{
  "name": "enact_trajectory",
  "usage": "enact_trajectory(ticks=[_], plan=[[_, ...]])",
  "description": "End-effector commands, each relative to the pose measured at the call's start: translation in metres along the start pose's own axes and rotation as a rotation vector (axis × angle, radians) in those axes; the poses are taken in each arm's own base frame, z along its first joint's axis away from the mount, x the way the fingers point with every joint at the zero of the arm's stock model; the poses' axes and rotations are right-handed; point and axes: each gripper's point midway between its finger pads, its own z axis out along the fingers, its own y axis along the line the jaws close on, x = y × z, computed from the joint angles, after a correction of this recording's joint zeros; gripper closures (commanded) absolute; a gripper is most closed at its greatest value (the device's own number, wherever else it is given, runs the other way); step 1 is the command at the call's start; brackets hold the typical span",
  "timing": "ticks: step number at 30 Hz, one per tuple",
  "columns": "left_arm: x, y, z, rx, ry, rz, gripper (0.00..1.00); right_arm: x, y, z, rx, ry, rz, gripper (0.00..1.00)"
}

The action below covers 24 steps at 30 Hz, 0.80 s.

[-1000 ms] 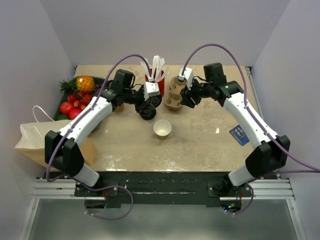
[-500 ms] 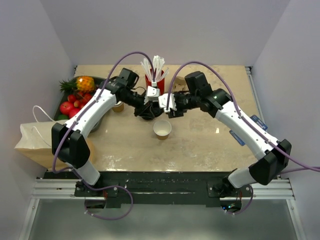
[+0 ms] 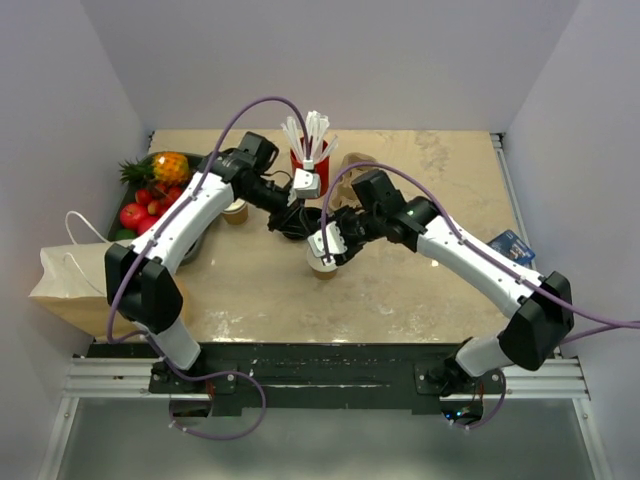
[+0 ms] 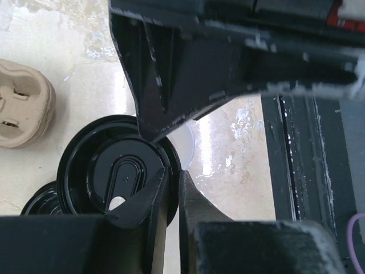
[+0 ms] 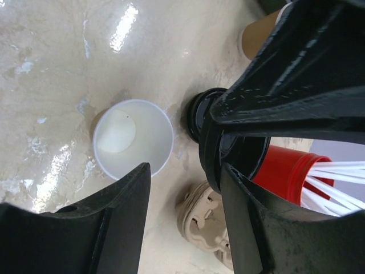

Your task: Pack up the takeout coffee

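My left gripper [image 3: 293, 212] [image 4: 173, 177] is shut on the rim of a flat black lid [image 4: 122, 177] [image 5: 228, 154], held well above the table. A second black lid [image 4: 43, 200] lies under it. The lidless tan cup with white inside [image 5: 133, 137] [image 3: 322, 266] stands just in front. My right gripper [image 3: 332, 252] [image 5: 185, 171] hovers over that cup, jaws open and empty. A small tan cup [image 3: 235, 211] stands beside the left arm. Its top is too small to read, so I cannot tell whether it is the takeout coffee.
A red cup of white straws [image 3: 312, 160] and a cardboard cup carrier [image 5: 205, 222] stand behind the grippers. A fruit tray [image 3: 150, 195] and a paper bag [image 3: 70, 285] are at the left. A blue card [image 3: 510, 245] lies at the right.
My right arm has swung left from the cup carrier to above the lidless cup. The left gripper has shifted slightly, still holding the lid.
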Motion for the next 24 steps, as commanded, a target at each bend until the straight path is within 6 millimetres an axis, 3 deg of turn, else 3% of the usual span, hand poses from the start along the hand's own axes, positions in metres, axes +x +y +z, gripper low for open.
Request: enact_trajectory(ticks=[1, 5, 16, 19, 22, 24], plan=[[-0.015, -0.003, -0.003, 0.053, -0.044, 0.021, 1.0, -0.012, -0.027, -0.003, 0.124, 0.012, -0.099, 0.45], [-0.016, -0.002, -0.002, 0.064, -0.043, 0.008, 1.0, -0.011, -0.028, 0.007, 0.13, 0.023, -0.103, 0.45], [-0.023, -0.002, -0.006, 0.114, -0.089, -0.048, 1.0, -0.012, -0.038, 0.006, 0.242, 0.021, -0.085, 0.51], [-0.023, -0.002, -0.006, 0.126, -0.092, -0.061, 1.0, -0.013, -0.048, 0.002, 0.319, 0.017, -0.052, 0.56], [-0.022, -0.002, -0.007, 0.128, -0.091, -0.073, 0.99, -0.014, -0.056, -0.002, 0.352, 0.018, 0.0, 0.74], [-0.022, 0.0, -0.008, 0.119, -0.088, -0.069, 0.88, -0.013, -0.056, -0.001, 0.345, 0.018, 0.041, 0.79]])
